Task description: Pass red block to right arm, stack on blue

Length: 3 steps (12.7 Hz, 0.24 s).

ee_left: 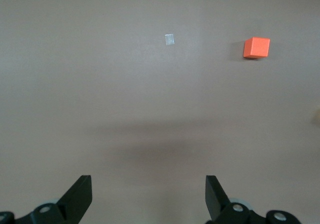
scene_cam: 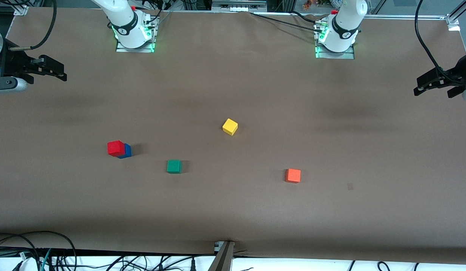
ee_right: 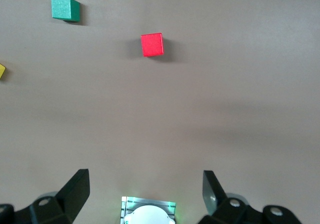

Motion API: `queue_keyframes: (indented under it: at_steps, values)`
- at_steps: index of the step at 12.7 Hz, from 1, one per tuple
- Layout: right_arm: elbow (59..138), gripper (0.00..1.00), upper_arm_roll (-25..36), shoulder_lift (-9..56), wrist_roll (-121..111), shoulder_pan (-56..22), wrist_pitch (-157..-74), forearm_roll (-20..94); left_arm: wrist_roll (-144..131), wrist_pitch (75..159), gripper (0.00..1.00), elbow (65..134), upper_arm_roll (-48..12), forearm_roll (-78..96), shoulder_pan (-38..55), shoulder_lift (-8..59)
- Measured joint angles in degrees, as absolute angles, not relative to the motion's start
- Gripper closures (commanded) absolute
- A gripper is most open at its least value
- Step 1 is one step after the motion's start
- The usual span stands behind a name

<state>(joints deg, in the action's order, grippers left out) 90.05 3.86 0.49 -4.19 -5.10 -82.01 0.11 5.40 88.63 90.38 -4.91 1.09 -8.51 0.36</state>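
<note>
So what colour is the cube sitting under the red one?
Deep blue cube, under the red cube; front view shows it best.

My brown table (scene_cam: 233, 210) carries the blue cube (scene_cam: 126, 151) under the red block (scene_cam: 115, 148), plus green cube (scene_cam: 174, 166), yellow cube (scene_cam: 229, 127), orange cube (scene_cam: 293, 175), small tape patch (scene_cam: 350, 186).

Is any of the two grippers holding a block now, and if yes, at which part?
Nothing is held. The left gripper and the right gripper are both open and empty above bare table. The red block sits on the blue block.
</note>
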Motion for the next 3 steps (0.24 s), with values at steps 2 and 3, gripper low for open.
queue_keyframes:
  at_steps: [2,3]
  values:
    - [89.7,0.0,4.2,1.0,-4.2,-4.5,-82.2,0.1,5.4,88.6,0.0,90.4,-4.9,1.1,-8.5,0.4]
    - [88.8,0.0,4.5,1.7,-4.2,-4.3,-82.2,0.1,5.4,88.6,0.0,90.4,-4.9,1.1,-8.5,0.4]
